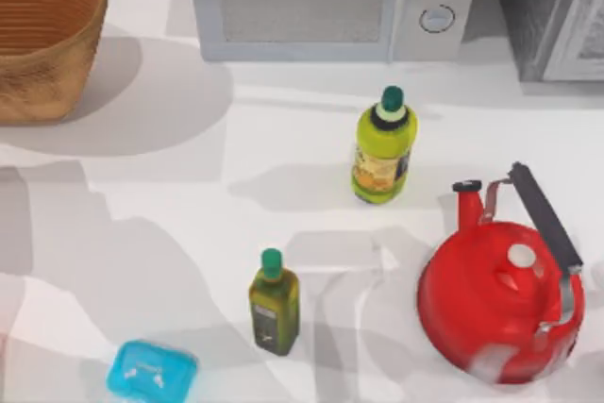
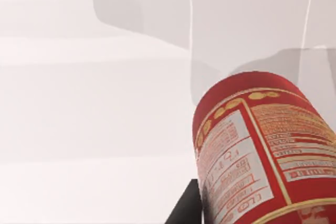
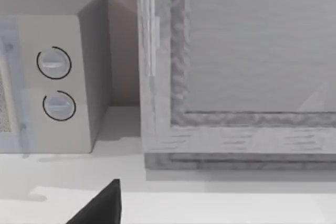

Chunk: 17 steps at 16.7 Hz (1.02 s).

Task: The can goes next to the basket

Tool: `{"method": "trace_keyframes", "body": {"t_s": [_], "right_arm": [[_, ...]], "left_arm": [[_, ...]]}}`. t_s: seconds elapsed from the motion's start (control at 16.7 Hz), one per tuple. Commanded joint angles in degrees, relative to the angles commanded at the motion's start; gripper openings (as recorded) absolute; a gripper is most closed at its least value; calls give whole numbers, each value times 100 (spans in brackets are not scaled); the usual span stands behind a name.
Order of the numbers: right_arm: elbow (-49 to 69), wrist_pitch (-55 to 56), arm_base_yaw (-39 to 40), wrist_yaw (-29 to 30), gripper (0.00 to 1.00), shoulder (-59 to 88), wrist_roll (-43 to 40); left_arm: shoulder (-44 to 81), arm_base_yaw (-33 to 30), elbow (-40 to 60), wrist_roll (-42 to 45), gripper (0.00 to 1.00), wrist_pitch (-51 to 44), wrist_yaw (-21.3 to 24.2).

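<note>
At the near edge of the white table [image 1: 170, 233], toward the left, lies a blue container [image 1: 151, 371]. Just right of it stands a small dark olive oil bottle [image 1: 274, 304] with a green cap. A red kettle [image 1: 500, 304] fills the near right corner, its black handle reaching up and back. Between the blue container and the kettle the open room is narrow; the widest bare stretch runs along the left side of the table, from the near edge back toward the basket [image 1: 42, 40].

In the left wrist view the can [image 2: 262, 150] sits very close before the camera, tilted, its red label panel and fine print facing the lens. A dark finger [image 2: 186, 208] of the left gripper shows right beside the can; whether it presses the can cannot be told, and where the can stands on the table cannot be told either.

Mid-table, a taller yellow-green bottle [image 1: 382, 148] stands upright. Far left, the wicker basket sits at the corner. A grey microwave [image 1: 330, 2] lines the back wall. The right wrist view faces the microwave's dials [image 3: 52, 85] and a grey cabinet [image 3: 236, 72], with a dark finger [image 3: 102, 205] of the right gripper at the edge, its opening unclear.
</note>
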Motion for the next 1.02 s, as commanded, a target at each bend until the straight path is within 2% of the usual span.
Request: {"method": "trace_keyframes", "body": {"t_s": [0.72,1.02], "right_arm": [[0,0,0,0,100,0,0],[0,0,0,0,100,0,0]], "left_arm": [[0,0,0,0,98,0,0],[0,0,0,0,100,0,0]]}}
